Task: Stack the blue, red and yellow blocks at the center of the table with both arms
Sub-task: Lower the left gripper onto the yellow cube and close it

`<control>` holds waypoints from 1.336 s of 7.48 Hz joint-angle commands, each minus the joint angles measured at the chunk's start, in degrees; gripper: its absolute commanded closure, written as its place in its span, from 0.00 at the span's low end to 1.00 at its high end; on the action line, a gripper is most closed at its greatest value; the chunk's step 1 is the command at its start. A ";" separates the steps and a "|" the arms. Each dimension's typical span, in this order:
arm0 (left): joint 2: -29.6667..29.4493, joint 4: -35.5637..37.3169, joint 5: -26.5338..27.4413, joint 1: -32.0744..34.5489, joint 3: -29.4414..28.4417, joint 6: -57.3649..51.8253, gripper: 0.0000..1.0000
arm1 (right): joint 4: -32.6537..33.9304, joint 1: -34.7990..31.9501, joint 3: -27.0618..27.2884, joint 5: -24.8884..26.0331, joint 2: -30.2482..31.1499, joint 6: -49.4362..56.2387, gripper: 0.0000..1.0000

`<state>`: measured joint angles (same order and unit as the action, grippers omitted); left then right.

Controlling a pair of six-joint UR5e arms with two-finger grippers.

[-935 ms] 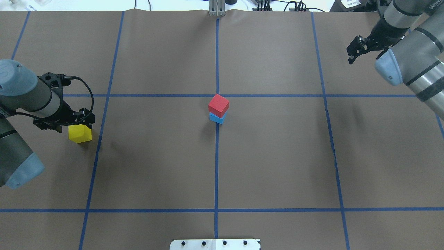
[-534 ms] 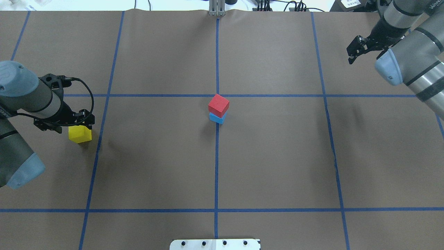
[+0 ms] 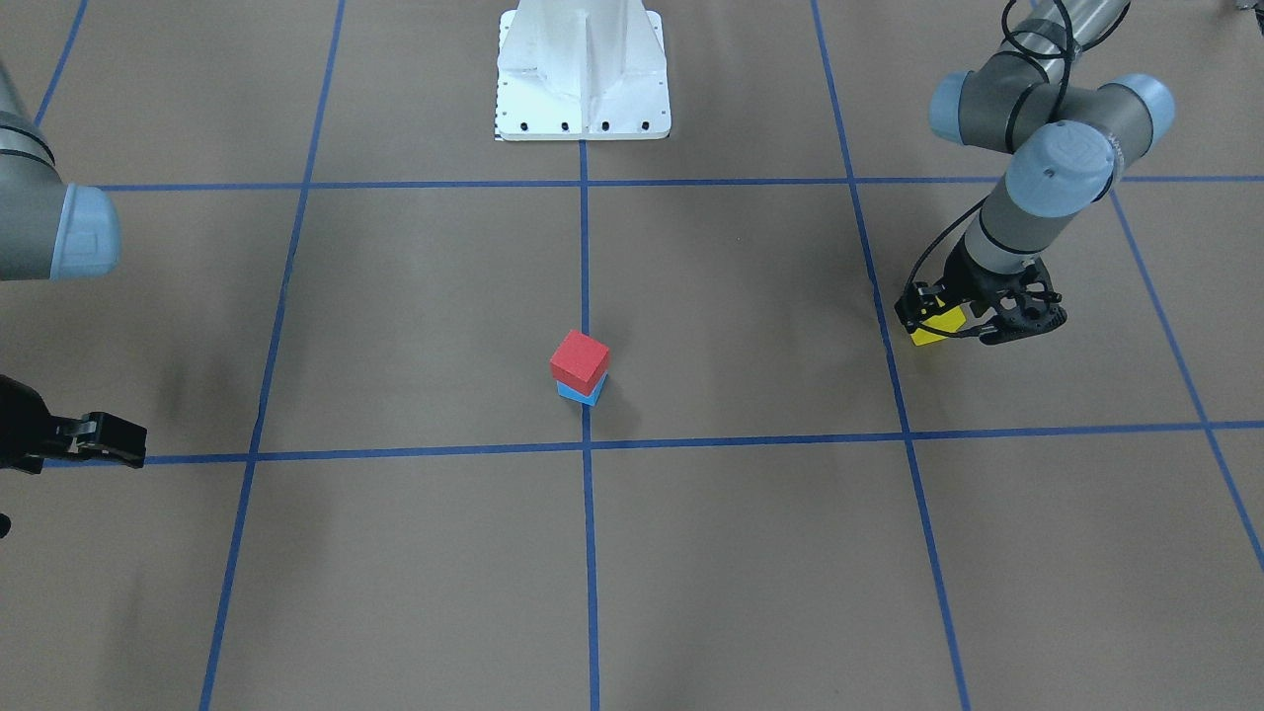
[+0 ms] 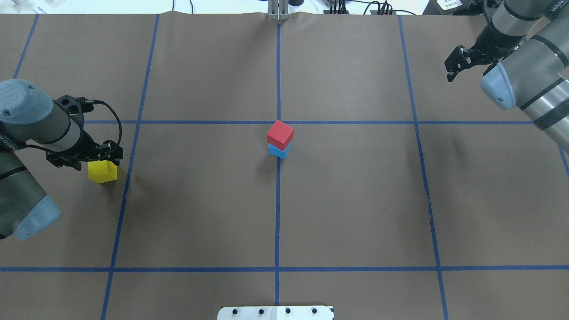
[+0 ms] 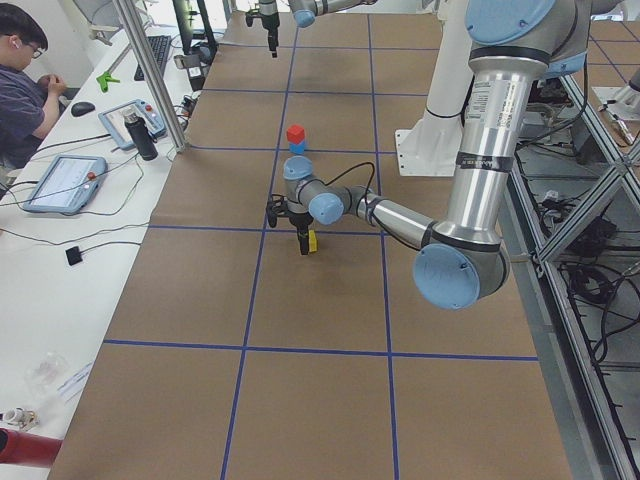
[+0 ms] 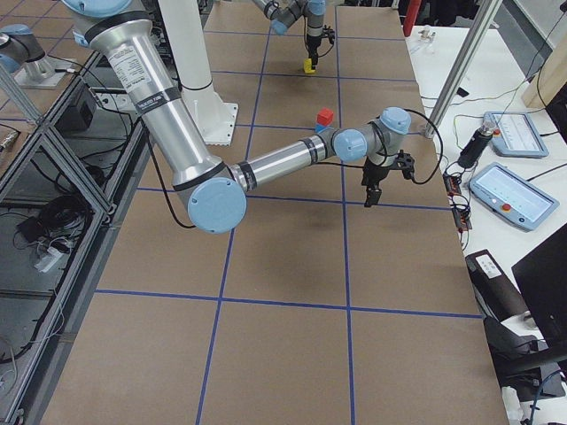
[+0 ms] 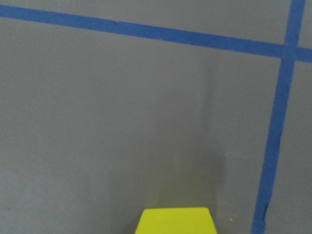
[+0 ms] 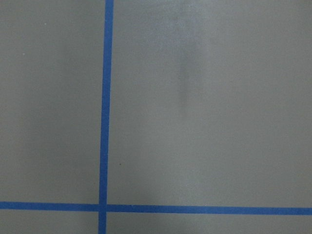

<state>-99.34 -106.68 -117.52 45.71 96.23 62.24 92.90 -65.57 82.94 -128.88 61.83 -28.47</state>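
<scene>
The red block sits on the blue block at the table's centre, on the middle tape line; the front-facing view shows the same red block over blue. The yellow block rests on the table at far left. My left gripper hangs low over its far side, jaws apart and straddling the block. The left wrist view shows only the cube's top at the bottom edge, with no fingers. My right gripper hovers open and empty at the far right.
The white pedestal stands at the robot's edge of the table. A seated person, tablets and cables occupy the bench beyond the far edge. Blue tape lines divide the brown surface into squares.
The left arm has shifted slightly, bringing its gripper a little closer over the yellow block. The blocks and the right arm have not moved.
</scene>
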 commanded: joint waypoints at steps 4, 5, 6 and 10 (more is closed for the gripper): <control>0.11 -0.72 -4.21 -0.01 0.19 -0.01 0.08 | 0.00 0.00 0.03 0.47 0.39 0.08 0.00; 0.11 -0.63 -4.21 -0.01 0.10 -0.18 0.08 | 0.00 0.00 0.03 0.47 0.39 0.08 0.00; 0.11 -0.63 -4.21 0.08 0.18 -0.27 0.18 | 0.00 0.00 0.03 0.47 0.65 0.08 0.00; -0.06 8.35 -4.39 0.96 9.63 -0.80 1.00 | 0.26 0.35 0.74 0.73 0.22 0.08 0.00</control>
<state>-98.91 -104.45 -121.92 46.28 100.99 61.58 92.96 -65.43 83.59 -128.37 62.34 -28.39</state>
